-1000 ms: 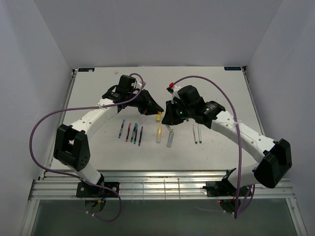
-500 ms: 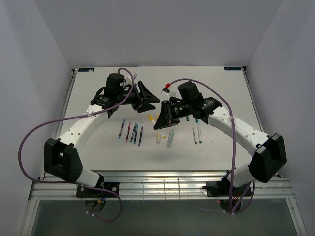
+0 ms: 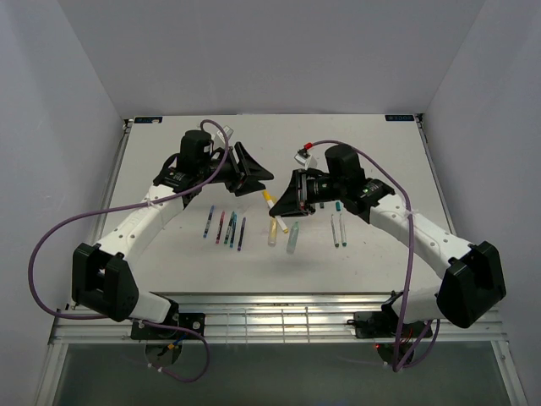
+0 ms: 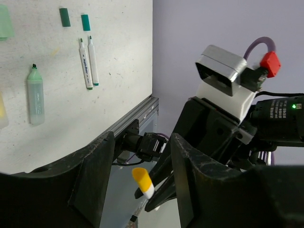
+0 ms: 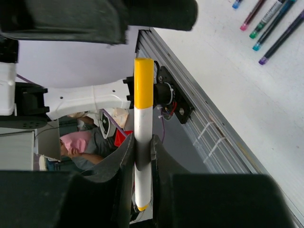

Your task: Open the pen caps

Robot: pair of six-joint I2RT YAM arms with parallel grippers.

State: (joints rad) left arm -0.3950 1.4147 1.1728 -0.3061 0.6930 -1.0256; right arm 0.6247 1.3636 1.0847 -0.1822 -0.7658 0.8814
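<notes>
Over on the left of the table (image 3: 380,262), the slim dark pens (image 3: 226,228) are all lying there looking capped, so that bunch is waiting. In the middle the left pincer (image 4: 144,142) is hanging wide open and empty beside the yellow cap (image 5: 143,80) of the white pen (image 5: 142,123) the right pincer (image 5: 143,142) is clamping in mid-air, cap on. To the right, two white pens (image 4: 89,59) and a green highlighter (image 4: 35,97) are lying bare-tipped, green caps (image 4: 85,22) loose nearby.
</notes>
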